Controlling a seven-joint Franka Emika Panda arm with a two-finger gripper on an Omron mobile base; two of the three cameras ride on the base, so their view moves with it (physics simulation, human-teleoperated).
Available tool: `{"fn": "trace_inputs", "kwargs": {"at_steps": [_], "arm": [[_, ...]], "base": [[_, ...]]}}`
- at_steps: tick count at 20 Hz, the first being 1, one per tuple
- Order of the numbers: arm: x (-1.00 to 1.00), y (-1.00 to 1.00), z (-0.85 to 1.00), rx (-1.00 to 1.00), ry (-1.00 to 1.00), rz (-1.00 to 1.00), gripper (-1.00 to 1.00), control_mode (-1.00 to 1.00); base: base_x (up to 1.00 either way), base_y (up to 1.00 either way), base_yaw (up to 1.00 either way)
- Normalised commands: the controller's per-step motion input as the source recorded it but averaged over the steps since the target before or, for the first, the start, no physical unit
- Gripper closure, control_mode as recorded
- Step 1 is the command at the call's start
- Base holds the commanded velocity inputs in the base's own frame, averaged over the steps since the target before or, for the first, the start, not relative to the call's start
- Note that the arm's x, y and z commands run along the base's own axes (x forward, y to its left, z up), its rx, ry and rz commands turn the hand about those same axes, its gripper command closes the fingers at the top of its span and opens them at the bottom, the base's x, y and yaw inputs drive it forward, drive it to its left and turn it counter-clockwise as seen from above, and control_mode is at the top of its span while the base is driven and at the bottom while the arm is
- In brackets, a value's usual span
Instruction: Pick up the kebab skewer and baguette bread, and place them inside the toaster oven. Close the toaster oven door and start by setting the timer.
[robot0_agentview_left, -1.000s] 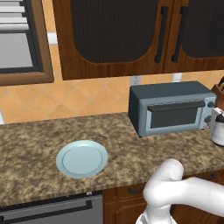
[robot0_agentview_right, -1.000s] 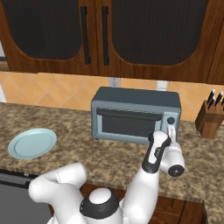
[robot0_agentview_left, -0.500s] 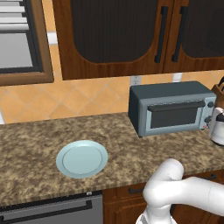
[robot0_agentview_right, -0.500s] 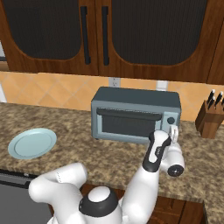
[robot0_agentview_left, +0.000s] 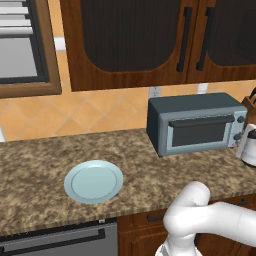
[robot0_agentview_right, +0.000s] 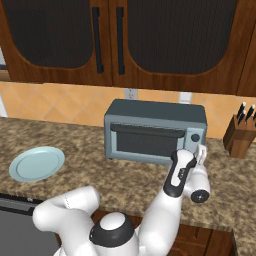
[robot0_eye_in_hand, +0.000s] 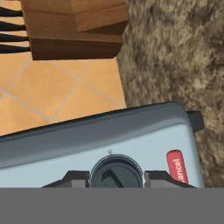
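Left base view: your oven (robot0_agentview_left: 197, 122) sits on the counter (robot0_agentview_left: 40, 160) against the back wall, its door (robot0_agentview_left: 199, 131) closed flat. A pale blue plate (robot0_agentview_left: 93, 181) lies well apart to its left. The white hand is just at the oven's right end, by the knobs.

Right base view: same oven (robot0_agentview_right: 155, 131), door (robot0_agentview_right: 146, 141) closed, handle bar across the top. Your gripper (robot0_agentview_right: 200, 154) is right up at the knob column on the oven's right side; the view is too small here to tell whether the fingers touch a knob. A knife block (robot0_agentview_right: 240, 136) stands near to the right, the plate (robot0_agentview_right: 36, 163) far left.

Hand view: you're looking along the fingers at a round knob (robot0_eye_in_hand: 116, 173), which sits between the two fingertips (robot0_eye_in_hand: 72, 178). The jaws stand partway apart on either side of it; I can't tell if they're actually pinching it. A red button (robot0_eye_in_hand: 176, 166) sits beside the knob, and the knife block (robot0_eye_in_hand: 74, 26) is beyond.
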Motion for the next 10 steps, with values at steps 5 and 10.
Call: {"fn": "trace_inputs", "kwargs": {"at_steps": [5,10], "arm": [[0.0,0.42,0.18,0.15,0.01,-0.02,1.0,-1.0],[0.0,0.4,0.21,0.15,0.01,-0.04,1.0,-1.0]], "base": [[0.0,0.0,0.0],[0.0,0.0,0.0]]}}
